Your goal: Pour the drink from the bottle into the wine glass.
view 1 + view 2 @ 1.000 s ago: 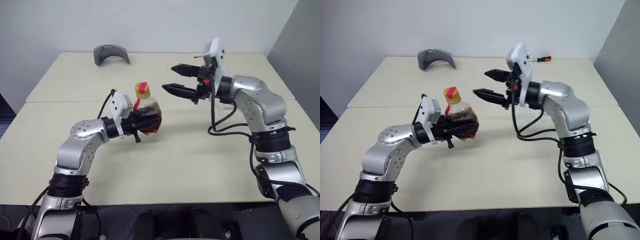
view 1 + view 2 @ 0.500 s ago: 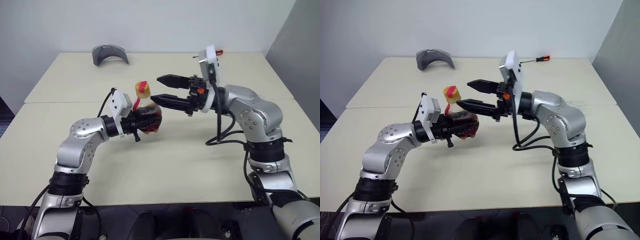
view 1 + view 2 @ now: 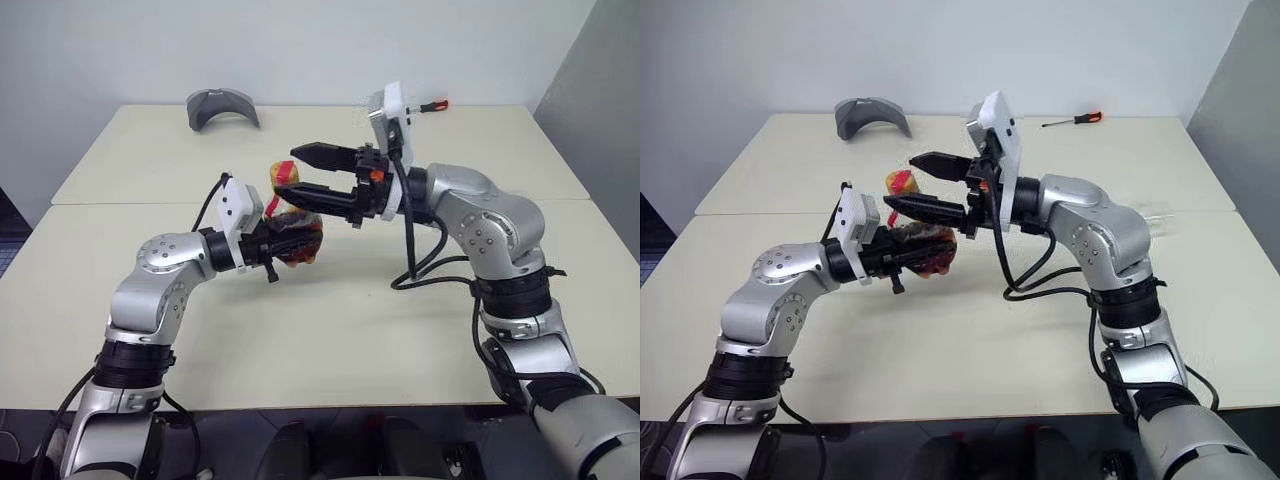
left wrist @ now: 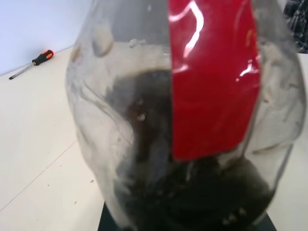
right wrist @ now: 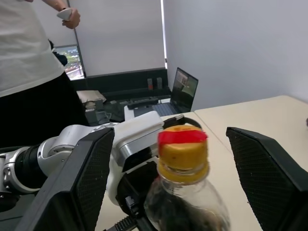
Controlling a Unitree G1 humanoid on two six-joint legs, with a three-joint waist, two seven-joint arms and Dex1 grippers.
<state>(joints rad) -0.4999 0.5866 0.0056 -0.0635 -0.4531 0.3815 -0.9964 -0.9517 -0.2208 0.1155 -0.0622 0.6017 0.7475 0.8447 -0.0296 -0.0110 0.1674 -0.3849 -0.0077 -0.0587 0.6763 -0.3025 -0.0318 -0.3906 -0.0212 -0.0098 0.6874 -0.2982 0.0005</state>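
Head view: the left gripper [image 3: 285, 243] is clamped on the squat clear plastic bottle [image 3: 291, 228] above the smooth beige table [image 3: 330, 330]. The right gripper [image 3: 305, 172] stands open around its yellow-and-red cap [image 3: 284, 174].

Left wrist view: the dark drink [image 4: 192, 192] sits behind a glossy red label [image 4: 211, 82].

Right wrist view: an office lies behind the bottle.

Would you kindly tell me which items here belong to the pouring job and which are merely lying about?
Job: bottle, its drink, its cap, left pincer holding it, open right pincer at the cap.
Lying about: grey curved object, screwdriver, laptop.
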